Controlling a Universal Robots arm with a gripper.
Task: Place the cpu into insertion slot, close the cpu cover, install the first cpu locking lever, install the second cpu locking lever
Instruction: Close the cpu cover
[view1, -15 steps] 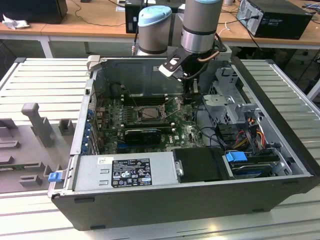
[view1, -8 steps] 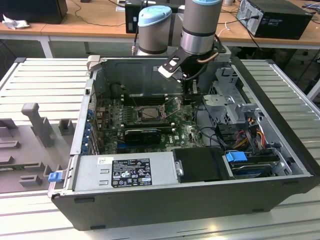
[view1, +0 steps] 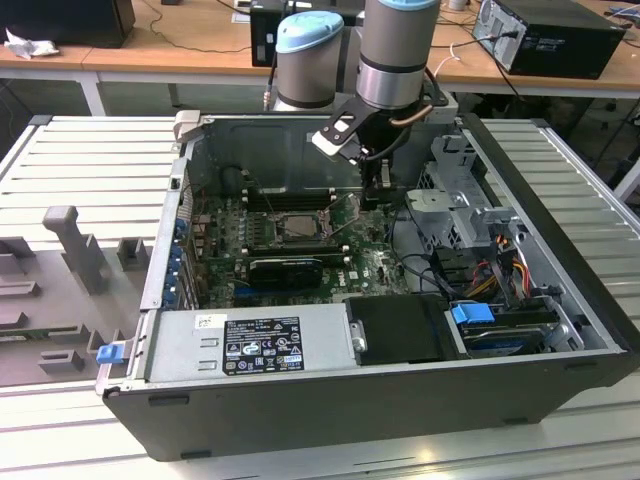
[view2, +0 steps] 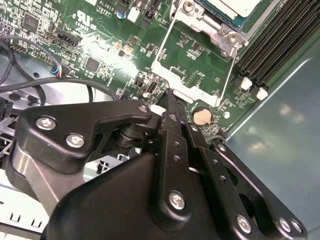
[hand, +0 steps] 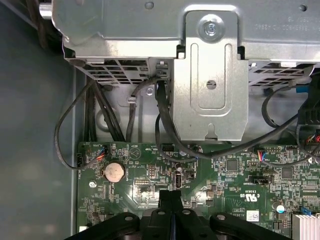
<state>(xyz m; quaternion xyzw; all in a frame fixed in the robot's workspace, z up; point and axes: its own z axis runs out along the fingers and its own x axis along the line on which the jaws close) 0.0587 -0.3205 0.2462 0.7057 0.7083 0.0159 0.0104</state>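
Exterior view: cpu (view1: 298, 227) in insertion slot (view1: 273, 229)

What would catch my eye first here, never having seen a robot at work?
An open computer case sits in the middle of the exterior view, its green board bared. A grey robot arm reaches down into it from above. Its black gripper is shut, just to the exterior view's right of the cpu.

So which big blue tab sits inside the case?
The blue drive tab at the exterior view's right; the blue corner tab hangs outside the case wall at the exterior view's left.
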